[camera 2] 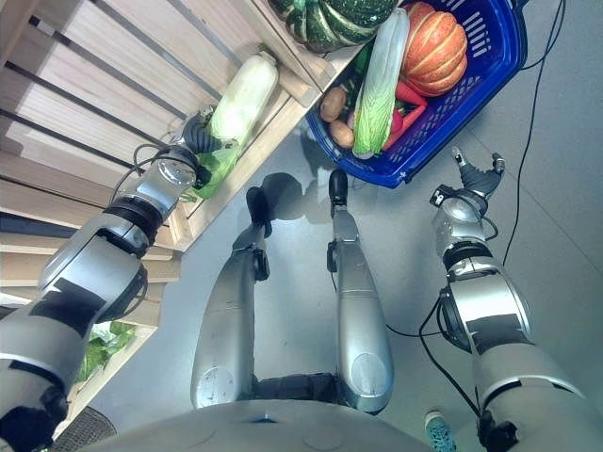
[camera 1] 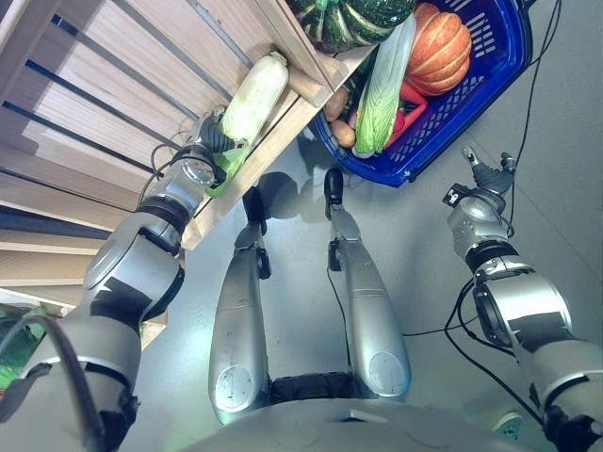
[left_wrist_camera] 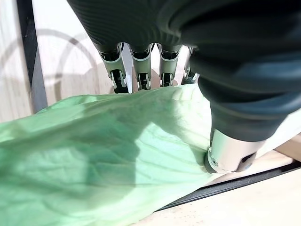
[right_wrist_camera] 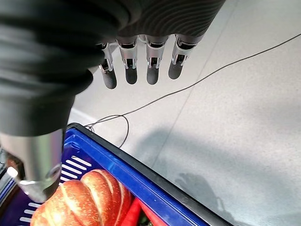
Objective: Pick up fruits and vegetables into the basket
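Observation:
A pale napa cabbage (camera 1: 252, 99) lies along the edge of a wooden shelf (camera 1: 104, 85). My left hand (camera 1: 213, 137) is at its green leafy end, thumb (left_wrist_camera: 230, 153) on top of the leaf (left_wrist_camera: 94, 155) and fingers passing under it. A blue basket (camera 1: 492, 66) stands on the floor to the right. It holds an orange pumpkin (camera 1: 439, 47), a second napa cabbage (camera 1: 386, 85), a red pepper (camera 1: 408, 110), potatoes (camera 1: 337, 105) and a dark green striped squash (camera 1: 353, 19). My right hand (camera 1: 488, 174) hangs open over the floor beside the basket, fingers (right_wrist_camera: 136, 70) straight.
The slatted shelf unit fills the left side, its lower edge running diagonally toward the basket. Leafy greens (camera 2: 104, 344) lie on a lower level at the left. Grey floor (camera 1: 424, 245) lies between the shelf, the basket and my right arm.

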Robot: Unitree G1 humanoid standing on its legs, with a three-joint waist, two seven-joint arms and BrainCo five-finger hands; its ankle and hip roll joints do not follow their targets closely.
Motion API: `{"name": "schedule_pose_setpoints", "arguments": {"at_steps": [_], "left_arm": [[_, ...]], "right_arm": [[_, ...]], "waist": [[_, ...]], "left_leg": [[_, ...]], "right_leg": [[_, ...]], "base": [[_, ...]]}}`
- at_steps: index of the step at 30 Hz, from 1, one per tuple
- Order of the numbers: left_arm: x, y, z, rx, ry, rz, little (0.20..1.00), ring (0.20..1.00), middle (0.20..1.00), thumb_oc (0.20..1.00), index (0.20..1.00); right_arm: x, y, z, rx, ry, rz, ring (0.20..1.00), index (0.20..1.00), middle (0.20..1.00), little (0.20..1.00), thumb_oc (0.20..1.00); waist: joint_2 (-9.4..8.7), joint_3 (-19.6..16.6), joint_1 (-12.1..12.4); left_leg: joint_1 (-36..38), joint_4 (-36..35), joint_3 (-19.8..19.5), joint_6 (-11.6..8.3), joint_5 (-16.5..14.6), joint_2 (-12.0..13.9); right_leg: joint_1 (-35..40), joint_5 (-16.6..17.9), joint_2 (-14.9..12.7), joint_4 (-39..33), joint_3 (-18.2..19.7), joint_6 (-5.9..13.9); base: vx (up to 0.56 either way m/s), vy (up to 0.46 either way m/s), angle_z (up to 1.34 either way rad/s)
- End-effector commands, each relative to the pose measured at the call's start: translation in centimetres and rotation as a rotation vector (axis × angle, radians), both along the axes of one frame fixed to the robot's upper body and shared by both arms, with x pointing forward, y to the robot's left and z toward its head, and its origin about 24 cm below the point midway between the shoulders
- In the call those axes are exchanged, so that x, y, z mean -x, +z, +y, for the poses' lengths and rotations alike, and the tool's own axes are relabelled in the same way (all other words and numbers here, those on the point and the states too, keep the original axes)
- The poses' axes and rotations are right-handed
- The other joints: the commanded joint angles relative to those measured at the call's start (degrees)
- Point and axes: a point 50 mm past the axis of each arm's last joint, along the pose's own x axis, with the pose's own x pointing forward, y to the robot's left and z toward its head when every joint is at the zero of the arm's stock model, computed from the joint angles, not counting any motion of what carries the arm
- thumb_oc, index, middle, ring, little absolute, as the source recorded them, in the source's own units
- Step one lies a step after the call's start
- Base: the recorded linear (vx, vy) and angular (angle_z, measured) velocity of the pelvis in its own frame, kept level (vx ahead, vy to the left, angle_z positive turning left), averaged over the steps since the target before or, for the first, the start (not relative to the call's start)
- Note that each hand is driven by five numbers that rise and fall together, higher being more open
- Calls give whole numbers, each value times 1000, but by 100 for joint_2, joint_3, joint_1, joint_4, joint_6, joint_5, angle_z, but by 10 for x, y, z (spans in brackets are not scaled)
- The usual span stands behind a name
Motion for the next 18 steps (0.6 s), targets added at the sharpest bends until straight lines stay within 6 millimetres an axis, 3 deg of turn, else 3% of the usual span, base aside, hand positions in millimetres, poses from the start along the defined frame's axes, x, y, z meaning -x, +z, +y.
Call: {"name": "schedule_pose_setpoints", "arguments": {"at_steps": [1, 8, 18], "left_arm": [[10, -17, 9, 201, 60, -57, 200, 200, 200, 200, 200], [17, -5, 5, 311, 8, -207, 200, 200, 200, 200, 200], [33, 29, -17, 413, -169, -479, 200, 200, 200, 200, 200]], "right_arm": [[14, -10, -11, 6, -37, -41, 1000, 1000, 1000, 1000, 1000], [16, -4, -9, 2, -44, -136, 1000, 1000, 1000, 1000, 1000], [14, 26, 1, 1, -41, -335, 1000, 1000, 1000, 1000, 1000]], "waist": [[111, -235, 139], [183, -235, 248], [272, -235, 402]], "left_leg": [[34, -705, -210, -112, 126, -69], [152, -724, -254, -106, 105, -109], [162, -776, -324, -89, 123, -158]], "right_leg": [[-61, -633, 329, 513, -339, 197], [56, -688, 303, 537, -378, 189], [105, -726, 214, 544, -515, 180]], "base": [[0, 0, 0], [-4, -3, 0], [-10, -2, 4]]}}
